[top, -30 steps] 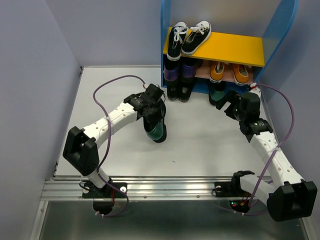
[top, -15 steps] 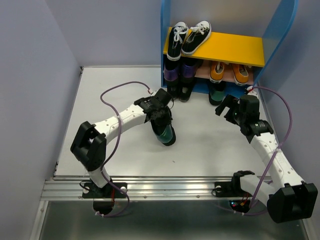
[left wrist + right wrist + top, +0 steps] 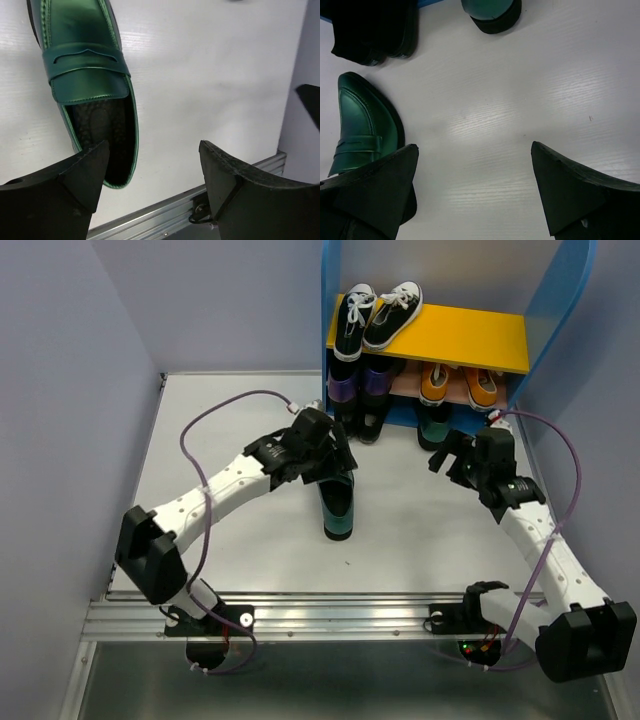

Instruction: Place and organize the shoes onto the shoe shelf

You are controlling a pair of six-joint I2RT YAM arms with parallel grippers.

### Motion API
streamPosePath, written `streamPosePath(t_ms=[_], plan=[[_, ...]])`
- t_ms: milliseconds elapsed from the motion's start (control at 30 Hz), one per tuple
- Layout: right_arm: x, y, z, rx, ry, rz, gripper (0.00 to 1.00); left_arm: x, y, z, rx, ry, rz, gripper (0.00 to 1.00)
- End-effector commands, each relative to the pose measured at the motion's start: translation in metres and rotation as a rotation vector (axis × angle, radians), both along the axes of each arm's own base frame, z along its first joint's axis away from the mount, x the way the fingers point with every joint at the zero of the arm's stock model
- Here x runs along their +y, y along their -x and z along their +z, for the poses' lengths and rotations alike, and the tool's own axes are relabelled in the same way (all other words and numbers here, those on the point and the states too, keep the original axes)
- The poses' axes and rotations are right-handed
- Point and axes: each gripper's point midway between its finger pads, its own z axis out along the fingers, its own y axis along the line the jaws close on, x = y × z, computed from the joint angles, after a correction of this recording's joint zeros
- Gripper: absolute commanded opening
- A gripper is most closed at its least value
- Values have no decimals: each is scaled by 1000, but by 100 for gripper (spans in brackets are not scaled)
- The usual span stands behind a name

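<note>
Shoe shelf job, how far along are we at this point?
Done: the orange sneakers sit on the lower board of the shoe shelf. In hand: nothing; the left gripper hangs open over one green loafer lying on the table, and the right gripper is open too. Left: that loafer; the second green loafer and the black low shoes already stand in the shelf's bottom level.

The dark green leather-look loafer (image 3: 85, 65) is smooth and very shiny — its inside looks black and bumpy. The white table top (image 3: 210, 75) has fine ridges and a soft shine. The grey rail (image 3: 165, 221) looks like metal.
</note>
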Motion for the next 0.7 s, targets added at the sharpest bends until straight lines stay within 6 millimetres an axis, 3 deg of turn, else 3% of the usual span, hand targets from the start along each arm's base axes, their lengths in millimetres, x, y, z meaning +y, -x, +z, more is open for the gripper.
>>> streamPosePath(t_ms=[0, 33, 67, 200, 233, 300, 333, 533, 667], plan=[[30, -9, 25, -50, 29, 94, 100, 27, -4, 85, -220, 61, 50, 84], [40, -9, 27, -49, 44, 109, 100, 41, -5, 99, -259, 59, 79, 84], [65, -3, 26, -45, 58, 174, 100, 50, -6, 105, -278, 48, 94, 84], [101, -4, 12, -4, 90, 204, 100, 117, -28, 128, -347, -1, 237, 84], [124, 5, 9, 3, 75, 255, 100, 145, -36, 136, -373, -11, 288, 84], [164, 17, 3, 9, 86, 331, 100, 165, -42, 144, -408, -16, 320, 84], [174, 19, 0, 12, 98, 343, 100, 179, -43, 152, -438, -16, 339, 84], [224, 23, -34, 96, 26, 420, 100, 188, -51, 145, -427, -27, 327, 84], [230, 25, -57, 163, 48, 414, 99, 188, -52, 135, -410, -41, 310, 84]])
